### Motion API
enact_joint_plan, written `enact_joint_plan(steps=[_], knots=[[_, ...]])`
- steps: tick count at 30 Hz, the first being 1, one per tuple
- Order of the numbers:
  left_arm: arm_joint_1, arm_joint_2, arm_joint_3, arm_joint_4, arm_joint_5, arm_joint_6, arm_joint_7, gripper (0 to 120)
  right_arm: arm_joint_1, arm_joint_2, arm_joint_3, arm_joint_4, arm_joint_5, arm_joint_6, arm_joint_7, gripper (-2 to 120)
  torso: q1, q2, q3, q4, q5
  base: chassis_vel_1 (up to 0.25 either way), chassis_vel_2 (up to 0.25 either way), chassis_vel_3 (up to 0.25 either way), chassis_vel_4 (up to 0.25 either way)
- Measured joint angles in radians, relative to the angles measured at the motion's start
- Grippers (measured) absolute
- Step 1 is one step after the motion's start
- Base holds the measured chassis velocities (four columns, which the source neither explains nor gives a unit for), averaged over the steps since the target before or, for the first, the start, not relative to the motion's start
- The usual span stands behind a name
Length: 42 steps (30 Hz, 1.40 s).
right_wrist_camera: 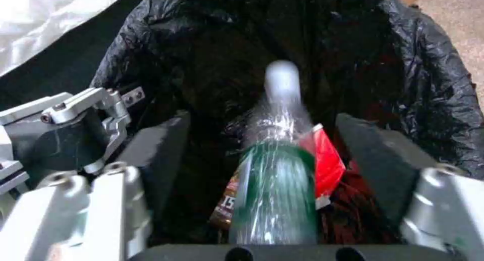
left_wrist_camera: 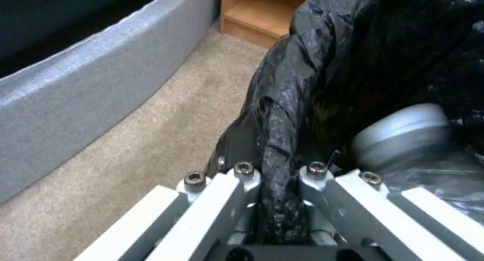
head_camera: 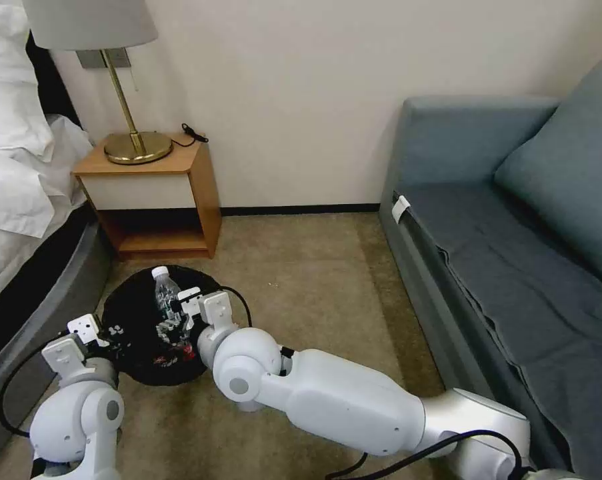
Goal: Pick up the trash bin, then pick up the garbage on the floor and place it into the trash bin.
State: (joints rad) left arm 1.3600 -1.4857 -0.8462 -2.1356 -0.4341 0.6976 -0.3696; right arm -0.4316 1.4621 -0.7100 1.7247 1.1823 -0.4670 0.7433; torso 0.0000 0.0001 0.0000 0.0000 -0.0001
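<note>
Head view: the trash bin [head_camera: 131, 333] is held above the carpet near the nightstand [head_camera: 155, 200], the left gripper [head_camera: 97, 333] at its near rim and the right gripper [head_camera: 181, 310] over its mouth beside the clear bottle [head_camera: 164, 293].

Left wrist view: the jaws are clamped on the bin's black bag [left_wrist_camera: 282, 140].

Right wrist view: the jaws stand wide, with the green-labelled bottle between them, blurred, above a red-and-white wrapper [right_wrist_camera: 328, 162] and a brown wrapper [right_wrist_camera: 227, 204] whose print is unreadable.

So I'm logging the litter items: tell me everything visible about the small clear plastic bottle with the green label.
The small clear plastic bottle has a white cap and a green label band. It is blurred between the spread fingers of the right gripper, untouched by them. It is above the black-bag-lined trash bin, over a red-and-white snack wrapper. The left gripper clamps the bin's rim.
</note>
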Motion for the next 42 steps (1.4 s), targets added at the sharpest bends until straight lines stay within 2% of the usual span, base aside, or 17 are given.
enact_joint_plan(steps=[1,4,7,13,20,25,30,42], knots=[[0.0,0.0,0.0,0.0,0.0,0.0,0.0,3,0.0,0.0,0.0,0.0,0.0,0.0,0.0,79,0.0,0.0,0.0,0.0,0.0,0.0,0.0,0.0,0.0],[-0.002,0.0,0.001,0.003,0.001,0.0,0.0,3,-0.004,0.0,0.008,-0.001,-0.011,0.0,-0.001,92,0.0,0.0,0.0,0.0,0.0,0.0,0.0,0.0,0.0],[-0.003,0.001,-0.001,0.005,0.001,0.0,0.001,3,-0.004,-0.003,0.031,-0.001,-0.025,0.002,-0.002,98,0.0,0.0,0.0,0.0002,0.0,0.0,0.0,0.0,0.0],[-0.01,0.011,-0.012,0.012,0.001,-0.004,0.001,3,0.017,-0.064,0.16,-0.035,-0.135,0.02,-0.034,100,0.0,0.0,0.0,0.0,0.0003,0.0,0.0,0.0,0.0],[-0.018,0.014,-0.017,0.016,0.002,-0.006,0.002,3,-0.012,-0.148,0.243,-0.098,-0.157,-0.049,-0.03,100,0.0,0.0,0.0,-0.0002,0.0003,0.0,0.0,0.0,0.0],[-0.019,0.013,-0.017,0.019,0.004,-0.007,0.003,3,-0.043,-0.16,0.228,-0.149,-0.114,-0.092,-0.013,100,0.0,0.0,0.0,-0.0002,0.0003,0.0,0.0,0.0,0.0],[-0.014,0.01,-0.017,0.02,0.011,-0.009,0.004,3,-0.052,-0.136,0.161,-0.281,-0.065,-0.118,-0.013,100,0.0,0.0,0.0,0.0001,0.0001,0.0,0.0,0.0,0.0],[0.004,0.004,-0.026,0.008,0.018,-0.017,0.005,3,-0.092,-0.068,0.013,-0.504,-0.126,-0.092,-0.081,100,0.0,0.0,0.0,0.0001,0.0,0.0,0.0,0.0,0.0]])
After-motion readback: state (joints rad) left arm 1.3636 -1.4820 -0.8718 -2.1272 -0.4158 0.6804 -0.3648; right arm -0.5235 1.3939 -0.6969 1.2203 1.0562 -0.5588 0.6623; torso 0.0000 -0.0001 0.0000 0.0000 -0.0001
